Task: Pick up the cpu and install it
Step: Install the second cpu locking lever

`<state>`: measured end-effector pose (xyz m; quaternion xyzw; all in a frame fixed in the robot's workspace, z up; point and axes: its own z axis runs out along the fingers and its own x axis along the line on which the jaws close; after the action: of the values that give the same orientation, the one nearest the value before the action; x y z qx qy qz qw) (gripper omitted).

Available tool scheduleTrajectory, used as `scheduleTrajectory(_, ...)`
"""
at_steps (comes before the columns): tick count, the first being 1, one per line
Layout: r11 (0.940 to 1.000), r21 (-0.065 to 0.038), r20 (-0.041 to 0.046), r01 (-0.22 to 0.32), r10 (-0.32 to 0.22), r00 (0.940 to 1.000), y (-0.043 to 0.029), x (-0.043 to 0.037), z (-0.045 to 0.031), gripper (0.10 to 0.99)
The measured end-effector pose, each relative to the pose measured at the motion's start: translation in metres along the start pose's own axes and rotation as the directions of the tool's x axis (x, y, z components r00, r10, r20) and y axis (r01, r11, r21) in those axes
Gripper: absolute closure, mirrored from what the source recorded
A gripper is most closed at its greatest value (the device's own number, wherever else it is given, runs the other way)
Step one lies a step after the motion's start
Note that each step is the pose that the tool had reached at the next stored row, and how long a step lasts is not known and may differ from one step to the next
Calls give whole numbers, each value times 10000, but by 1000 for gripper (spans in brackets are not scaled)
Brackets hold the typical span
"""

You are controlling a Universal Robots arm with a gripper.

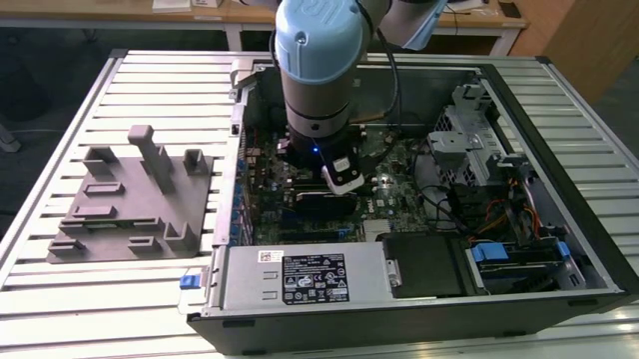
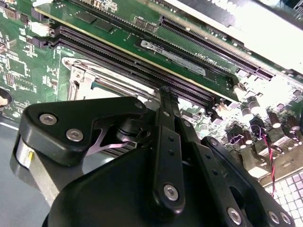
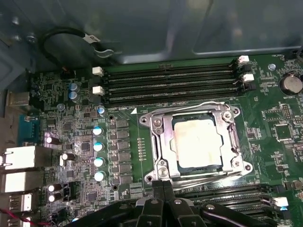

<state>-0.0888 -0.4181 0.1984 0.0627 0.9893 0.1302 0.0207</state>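
Inside the metal-rimmed socket frame (image 3: 196, 142) lies the small flat silvery square cpu (image 3: 196, 140), light, stiff, fragile, best gripped by its edges; the black gripper (image 3: 163, 189) looks closed and empty.

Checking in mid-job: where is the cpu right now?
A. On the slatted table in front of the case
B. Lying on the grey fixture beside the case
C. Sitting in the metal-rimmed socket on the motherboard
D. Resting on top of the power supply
C: in the first wrist view the cpu, its pale top facing up, sits inside the socket frame on the motherboard, with the gripper just beside the frame.
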Motion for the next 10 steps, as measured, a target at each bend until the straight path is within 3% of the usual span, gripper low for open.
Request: scheduleTrajectory(10,9999,-131,-16,-7,7,10000,-10,31,31,980)
